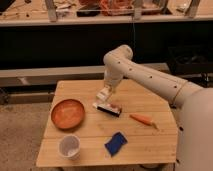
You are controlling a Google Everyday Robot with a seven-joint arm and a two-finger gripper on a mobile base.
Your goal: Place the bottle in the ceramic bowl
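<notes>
The gripper [104, 95] hangs over the middle of the wooden table [150, 145], just above the left end of a flat black-and-white block [108, 108]. It is shut and empty, clear of the tabletop. The orange-brown ceramic bowl [67, 113] sits on the table's left side, to the lower left of the gripper and apart from it. Nothing shows inside the bowl.
A white cup [69, 147] stands near the table's front left corner. A blue cloth-like item [115, 144] lies front centre and an orange carrot [142, 120] to the right. A dark shelf unit [60, 45] runs behind the table.
</notes>
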